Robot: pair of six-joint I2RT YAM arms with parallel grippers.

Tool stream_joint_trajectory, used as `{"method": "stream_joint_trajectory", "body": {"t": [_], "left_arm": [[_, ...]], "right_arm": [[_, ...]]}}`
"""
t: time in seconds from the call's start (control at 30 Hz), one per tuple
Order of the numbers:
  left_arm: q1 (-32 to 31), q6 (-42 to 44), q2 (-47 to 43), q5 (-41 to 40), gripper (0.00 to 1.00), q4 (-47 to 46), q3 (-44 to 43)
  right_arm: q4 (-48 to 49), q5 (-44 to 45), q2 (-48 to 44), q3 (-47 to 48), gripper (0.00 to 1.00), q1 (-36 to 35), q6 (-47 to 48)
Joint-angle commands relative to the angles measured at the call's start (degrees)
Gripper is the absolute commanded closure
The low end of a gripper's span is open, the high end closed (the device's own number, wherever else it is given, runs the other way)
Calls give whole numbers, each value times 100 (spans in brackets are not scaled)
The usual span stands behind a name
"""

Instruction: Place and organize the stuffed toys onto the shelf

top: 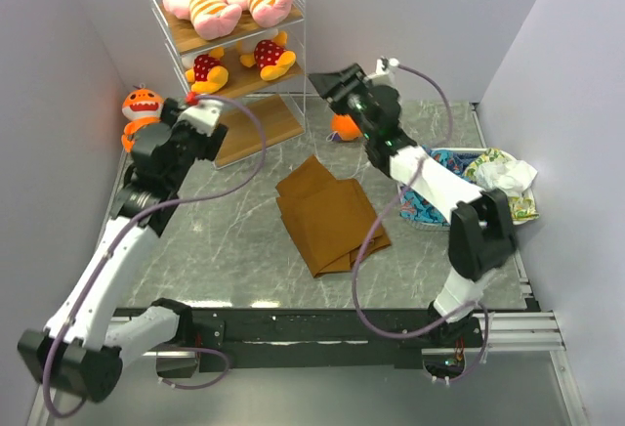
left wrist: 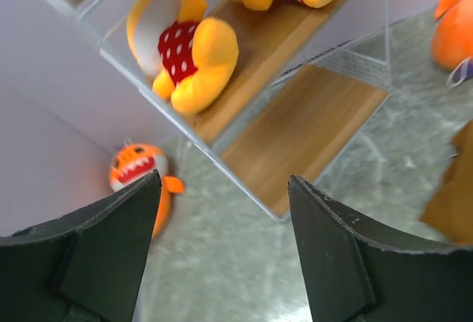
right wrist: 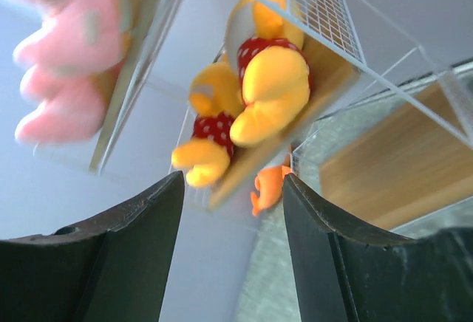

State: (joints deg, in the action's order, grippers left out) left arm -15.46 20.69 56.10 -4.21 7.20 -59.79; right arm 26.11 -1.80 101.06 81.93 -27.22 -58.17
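The shelf [top: 293, 18] stands at the back. Two pink toys [top: 223, 1] lie on its top board, two yellow toys [top: 239, 63] on the middle board, and the bottom board [top: 264, 123] is bare. One orange shark [top: 142, 113] sits on the table left of the shelf, by the wall. The other orange shark [top: 344, 128] sits right of the shelf, partly hidden by my right arm. My left gripper [top: 200, 118] is open and empty in front of the shelf's lower left [left wrist: 222, 248]. My right gripper [top: 337, 82] is open and empty, raised beside the shelf's right side [right wrist: 233, 248].
A folded brown cloth [top: 327, 216] lies mid-table. A colourful fabric pile [top: 469, 187] with a white cloth sits at the right edge. Grey walls close in on the left, back and right.
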Motion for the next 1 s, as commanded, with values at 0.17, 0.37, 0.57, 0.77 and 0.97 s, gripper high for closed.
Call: {"method": "stream_joint_trajectory", "body": {"t": [0.17, 0.37, 0.57, 0.77, 0.97], "left_arm": [[-660, 2518, 1516, -1064, 24, -667, -972], [-660, 3125, 2369, -1179, 23, -474, -1807], [-633, 3951, 2932, -1592, 21, -676, -2045], [-414, 4408, 3442, -1548, 22, -1247, -2160], [-265, 4470, 3864, -1364, 22, -1432, -2563]], "right_arm": [[994, -558, -2071, -1917, 35, 209, 1431], [590, -418, -2889, -2304, 35, 244, 1993], [378, -233, -3513, -2462, 34, 253, 2345], [421, -57, -3760, -2550, 34, 253, 2451], [404, 13, -3900, -2533, 34, 253, 2565]]}}
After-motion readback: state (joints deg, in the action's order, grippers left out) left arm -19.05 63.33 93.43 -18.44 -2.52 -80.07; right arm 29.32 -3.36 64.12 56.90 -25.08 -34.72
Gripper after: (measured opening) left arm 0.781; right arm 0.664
